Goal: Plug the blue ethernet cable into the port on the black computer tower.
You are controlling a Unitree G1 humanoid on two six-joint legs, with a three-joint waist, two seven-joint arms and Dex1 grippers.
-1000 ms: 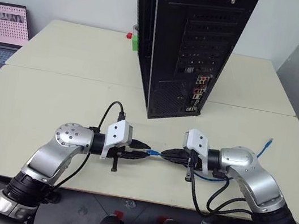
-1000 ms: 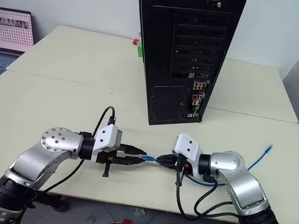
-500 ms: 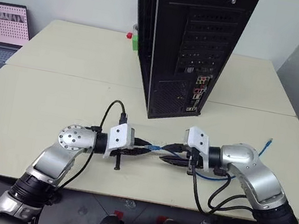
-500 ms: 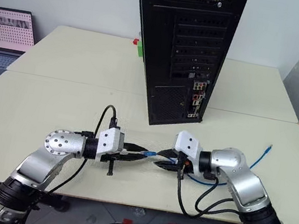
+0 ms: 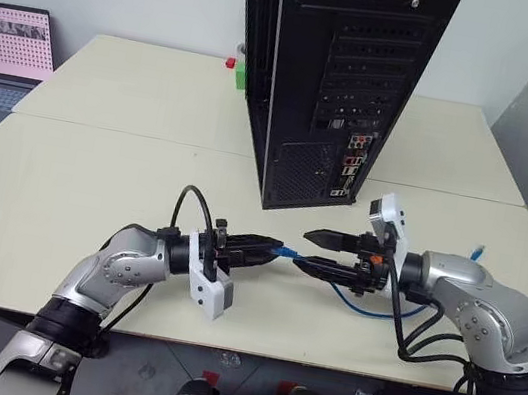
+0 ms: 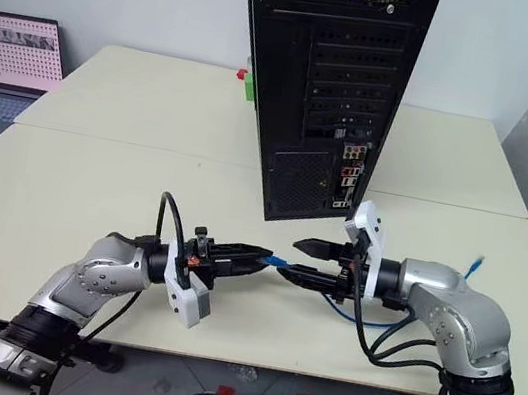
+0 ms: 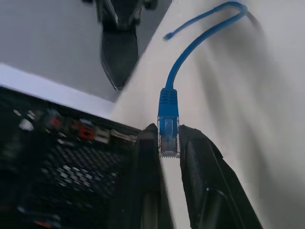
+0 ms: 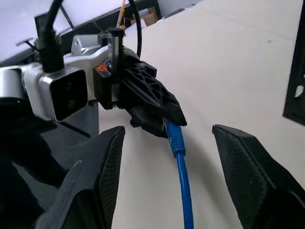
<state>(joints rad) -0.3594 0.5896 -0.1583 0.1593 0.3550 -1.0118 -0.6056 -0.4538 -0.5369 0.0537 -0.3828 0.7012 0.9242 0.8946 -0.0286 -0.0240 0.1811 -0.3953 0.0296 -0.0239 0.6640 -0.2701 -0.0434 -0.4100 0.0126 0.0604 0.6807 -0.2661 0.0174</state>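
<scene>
Blue ethernet cable (image 6: 342, 307): light, limp cord, judged to sag and whip if held far back; only the rigid plug steers, and its clip looks fragile. Best hold: on the plug body itself, tip left clear. Left gripper (image 6: 259, 255) pressed together on the plug, arm low over the surface (image 6: 95, 179), fingers level toward 3 o'clock. Right gripper (image 6: 306, 261) spread, fingers either side of the cord without pinching it, aimed toward 9 o'clock. Cord loops to 4 o'clock, far plug near the surface edge. Black computer tower (image 6: 330, 77) at 12 o'clock of both grippers; port (image 6: 356, 153) too small to resolve.
</scene>
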